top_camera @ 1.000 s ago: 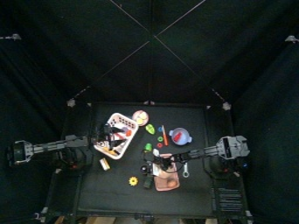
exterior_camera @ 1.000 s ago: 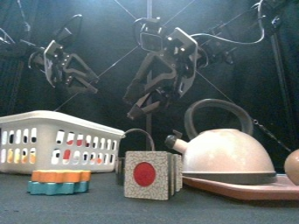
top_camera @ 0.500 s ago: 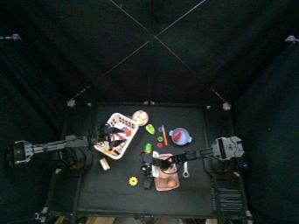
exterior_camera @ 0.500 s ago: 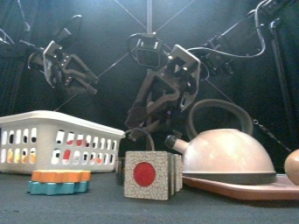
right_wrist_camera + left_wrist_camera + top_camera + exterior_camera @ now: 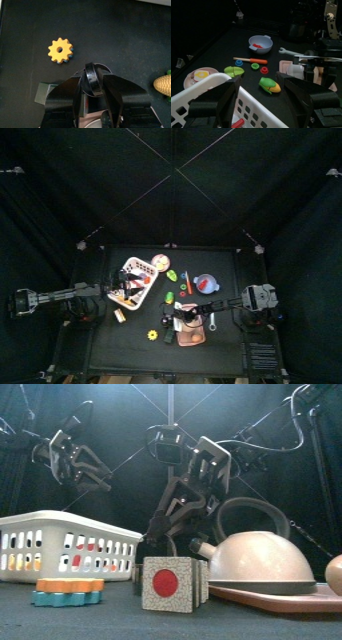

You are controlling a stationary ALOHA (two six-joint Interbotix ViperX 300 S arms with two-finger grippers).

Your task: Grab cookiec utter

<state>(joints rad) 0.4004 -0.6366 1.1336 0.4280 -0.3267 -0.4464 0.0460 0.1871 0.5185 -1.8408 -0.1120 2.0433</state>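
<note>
**Inspector:** Your left gripper [image 5: 264, 84] rests over the white slotted basket [image 5: 67, 534] at the table's [image 5: 120, 353] left edge, jaws spread wide and holding nothing.

**Assessor:** And the task's thing?

**Inspector:** The cookie cutter [image 5: 92, 82] stands near the table's middle, just behind the grey cube [image 5: 170, 582] with the red dot. It reads as a thin dark ring, likely rigid metal. The right gripper [image 5: 163, 534] is down on it, so I judge the step as the grasp itself. Whether the grip has closed, I cannot tell.

**Assessor:** Next move?

**Inspector:** You should confirm the pinch across the ring's arched handle, then lift straight up. The band is narrow and smooth and may slip. Keep clear of the flat yellow toothed gear [image 5: 61, 50] near the front edge and the glossy rounded kettle [image 5: 254, 556] on the right.
</note>
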